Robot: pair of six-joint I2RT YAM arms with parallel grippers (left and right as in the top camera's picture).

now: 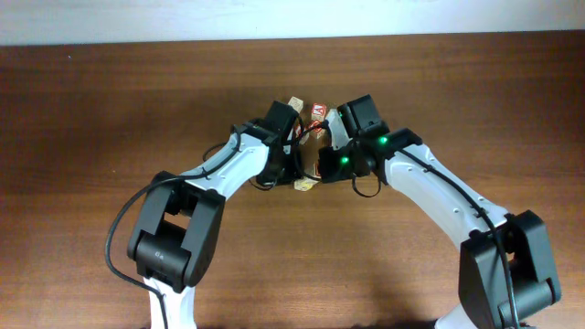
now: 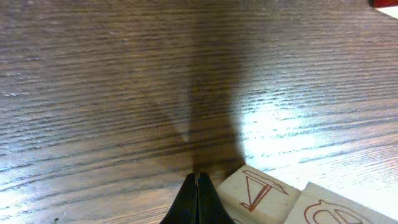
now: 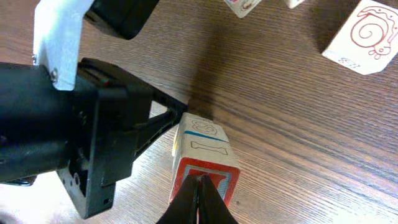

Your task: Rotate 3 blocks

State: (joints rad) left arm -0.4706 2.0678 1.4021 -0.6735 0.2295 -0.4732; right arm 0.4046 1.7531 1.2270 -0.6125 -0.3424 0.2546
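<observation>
**Blocks (image 1: 304, 185) clustered at mid-desk (image 1: 91, 110), both claws closed**

Reading from the left in the overhead view, you see the left arm (image 1: 228, 169) reaching in from the near left corner to the middle of the desk. There it meets the right arm (image 1: 430, 183), which comes in from the near right corner. A pale block (image 1: 294, 102) and a red-printed block (image 1: 318, 110) lie just beyond the two wrists. Another block shows at the near side, between the arms.

In the left wrist view, the left claw (image 2: 198, 190) has its two fingers pressed together with nothing between them. Its tips are low over the wood. Just to its right lies the triangle block (image 2: 258, 193), printed in red outline. A neighbour block (image 2: 336, 210) touches the triangle block's right side.

In the right wrist view, the black housing (image 3: 93, 137) of the left arm fills the left side, close beside the red-faced block (image 3: 202, 143). That block bears blue prints on top and a red frame on its near face. The right claw (image 3: 200, 196) is also closed tight and grips nothing. Its joined tips sit in front of the red frame, and you cannot tell whether they touch it. Farther right, well apart, lies the snail block (image 3: 364, 31), tilted relative to the wood grain.
</observation>
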